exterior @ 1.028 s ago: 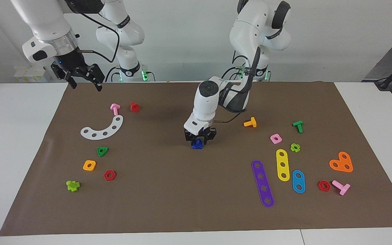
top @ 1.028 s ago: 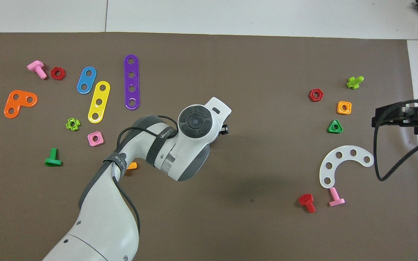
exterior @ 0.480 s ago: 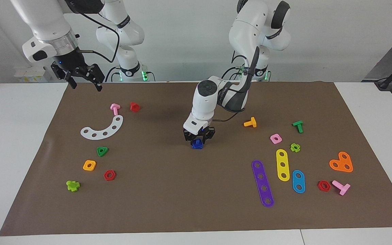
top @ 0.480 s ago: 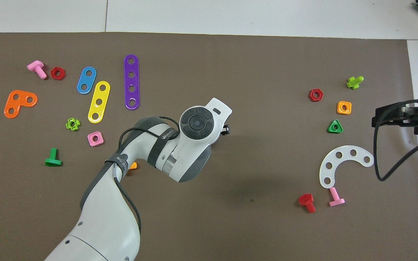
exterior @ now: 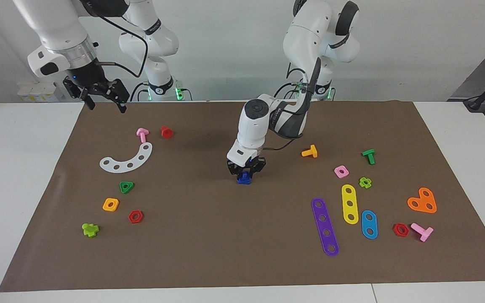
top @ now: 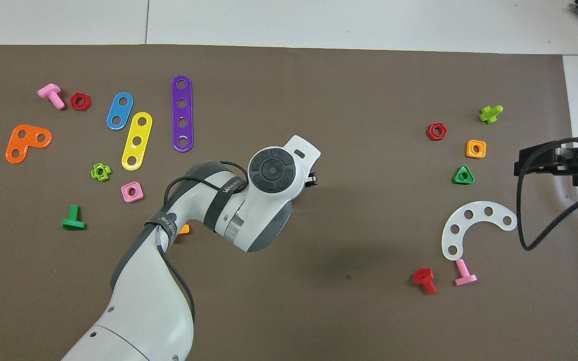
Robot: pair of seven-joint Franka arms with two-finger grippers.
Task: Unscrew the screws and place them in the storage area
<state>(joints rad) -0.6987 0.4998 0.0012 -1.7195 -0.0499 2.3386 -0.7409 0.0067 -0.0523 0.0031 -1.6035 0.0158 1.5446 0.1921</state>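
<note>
The dark-blue screw [exterior: 244,178] stands on the brown mat [exterior: 209,235] near its middle. My left gripper [exterior: 245,174] points straight down onto it and is closing on its upper part, with the lower part resting on the mat. In the overhead view the left arm's wrist [top: 271,170] hides the screw. My right gripper [exterior: 107,107] waits open and raised over the mat's edge at the right arm's end, holding nothing. No marked storage area shows in either view.
Toward the right arm's end lie a white curved strip [exterior: 128,158], a pink bolt [exterior: 142,134], a red bolt [exterior: 166,131] and several nuts. Toward the left arm's end lie an orange bolt [exterior: 310,151], a green bolt [exterior: 369,156] and purple [exterior: 325,226], yellow and blue strips.
My left gripper's fingers have closed in on the dark-blue screw, and its wrist has shifted slightly. The right arm has not moved.
</note>
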